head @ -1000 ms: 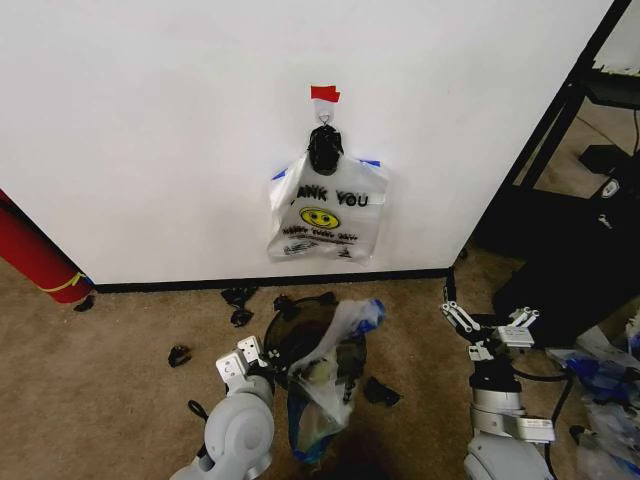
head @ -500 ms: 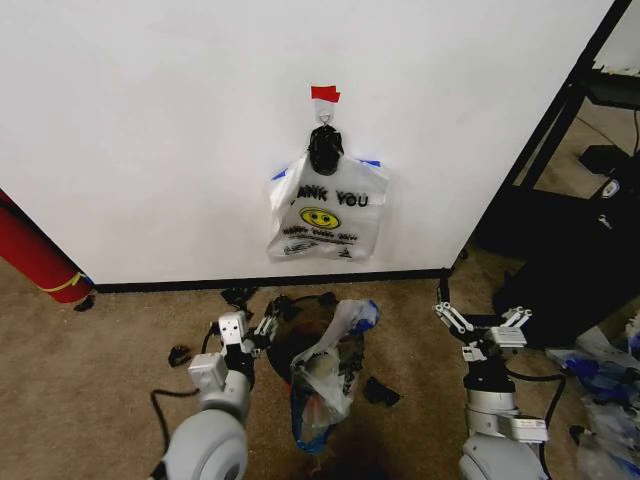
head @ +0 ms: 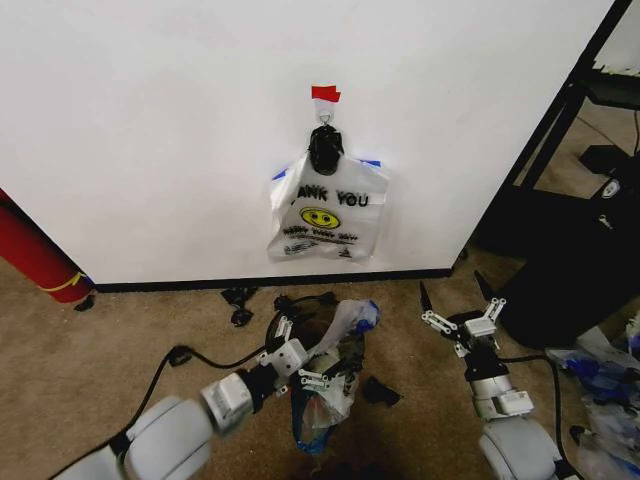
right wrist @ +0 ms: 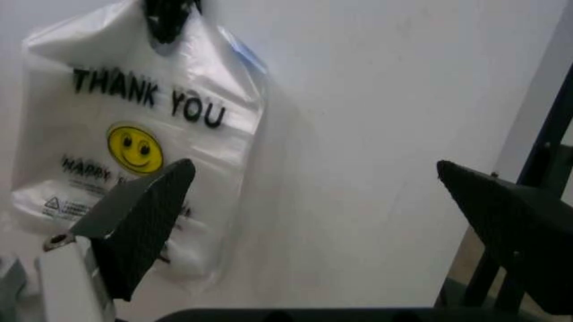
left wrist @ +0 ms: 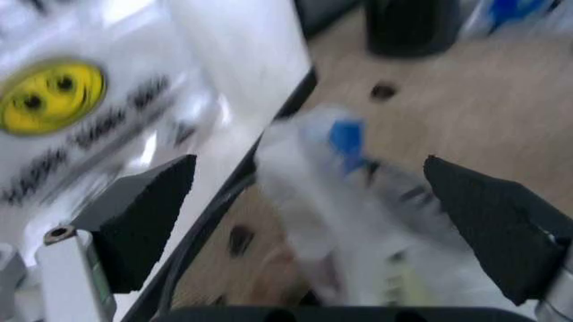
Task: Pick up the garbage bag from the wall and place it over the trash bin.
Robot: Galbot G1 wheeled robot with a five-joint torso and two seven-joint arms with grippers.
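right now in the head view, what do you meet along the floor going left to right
red roll → left gripper → clear garbage bag on the bin → right gripper → black rack

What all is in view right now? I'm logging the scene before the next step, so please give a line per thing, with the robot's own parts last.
garbage bag: one, clear with blue patches, draped over the bin on the carpet.
trash bin: one, black, on the floor below the hook, mostly covered by the bag.
"THANK YOU" bag: one, white with a yellow smiley, hanging on the wall.
wall: white, black baseboard, red tape above the hook.
black scraps: several, on the carpet near the baseboard.
red roll: one, leaning at the far left.
black shelf frame: one, at the right.
left gripper: open, at the garbage bag's side.
right gripper: open, right of the bin, holding nothing.
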